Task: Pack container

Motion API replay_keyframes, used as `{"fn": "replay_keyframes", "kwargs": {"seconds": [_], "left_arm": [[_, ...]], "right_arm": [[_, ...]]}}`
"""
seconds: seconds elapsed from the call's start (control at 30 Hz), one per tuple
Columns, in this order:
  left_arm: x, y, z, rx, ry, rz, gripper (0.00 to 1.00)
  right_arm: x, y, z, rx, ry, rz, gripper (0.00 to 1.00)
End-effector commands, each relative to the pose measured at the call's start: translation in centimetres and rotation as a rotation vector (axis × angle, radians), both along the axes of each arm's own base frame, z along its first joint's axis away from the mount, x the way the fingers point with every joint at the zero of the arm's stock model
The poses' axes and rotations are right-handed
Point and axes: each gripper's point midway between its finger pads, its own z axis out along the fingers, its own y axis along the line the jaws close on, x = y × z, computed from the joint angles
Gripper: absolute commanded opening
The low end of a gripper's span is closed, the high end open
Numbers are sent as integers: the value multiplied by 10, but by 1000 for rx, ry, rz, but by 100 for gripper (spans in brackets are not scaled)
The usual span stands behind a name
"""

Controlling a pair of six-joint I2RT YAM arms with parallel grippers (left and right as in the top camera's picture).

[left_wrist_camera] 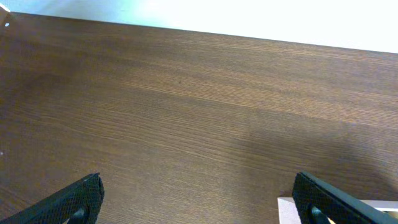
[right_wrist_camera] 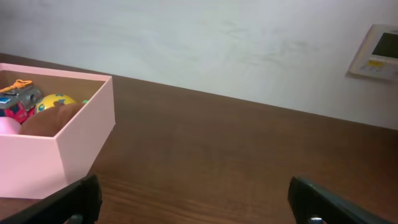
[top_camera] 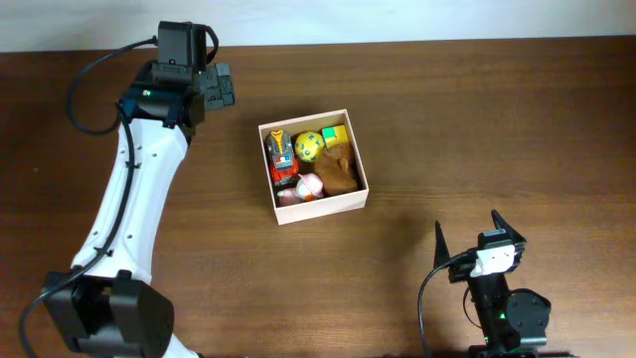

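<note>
Several small toys fill the container on the tabletop. We see the left pincer and the right pincer both spread wide, holding nothing.

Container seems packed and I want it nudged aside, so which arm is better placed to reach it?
Left, probably: the left pincer, open, hangs close to the container, by its far left corner. The right pincer, also open, sits back near its base, clearly farther off.

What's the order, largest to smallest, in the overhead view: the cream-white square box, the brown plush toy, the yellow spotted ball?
1. cream-white square box
2. brown plush toy
3. yellow spotted ball, somewhat smaller than the toy
</note>
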Motion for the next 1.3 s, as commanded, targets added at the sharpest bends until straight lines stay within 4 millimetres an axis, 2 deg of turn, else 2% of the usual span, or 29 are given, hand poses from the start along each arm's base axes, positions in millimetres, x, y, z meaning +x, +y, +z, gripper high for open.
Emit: {"fn": "replay_keyframes", "kwargs": {"seconds": [0.0,0.07,0.13,0.3,0.43,0.5,0.63,0.77,0.83,0.93,1.07,1.27], "left_arm": [[-3,8,14,7,-27,23,99],[-7,9,16,11,-22,25,99],[-11,10,28,5,-49,24,99],[-40,14,92,-15,-193,27,99],[-86,20,155,-36,-335,27,99],[-113,24,177,-43,-386,28,99],[-170,33,201,-50,-462,34,99],[-220,43,200,-44,-515,55,99],[-241,47,190,-44,-534,61,99],[-262,49,172,-48,-554,61,99],[-273,51,138,-49,-571,63,99],[-267,52,90,-56,-634,70,99]], "right_arm": [[0,-3,-2,15,4,-14,99],[0,-3,-2,15,4,-14,99],[0,-3,-2,15,4,-14,99],[0,-3,-2,15,4,-14,99],[0,-3,-2,15,4,-14,99],[0,-3,-2,15,4,-14,99],[0,-3,-2,15,4,-14,99],[0,-3,-2,15,4,-14,99],[0,-3,-2,15,4,-14,99],[0,-3,-2,15,4,-14,99],[0,-3,-2,15,4,-14,99],[0,-3,-2,15,4,-14,99]]}}
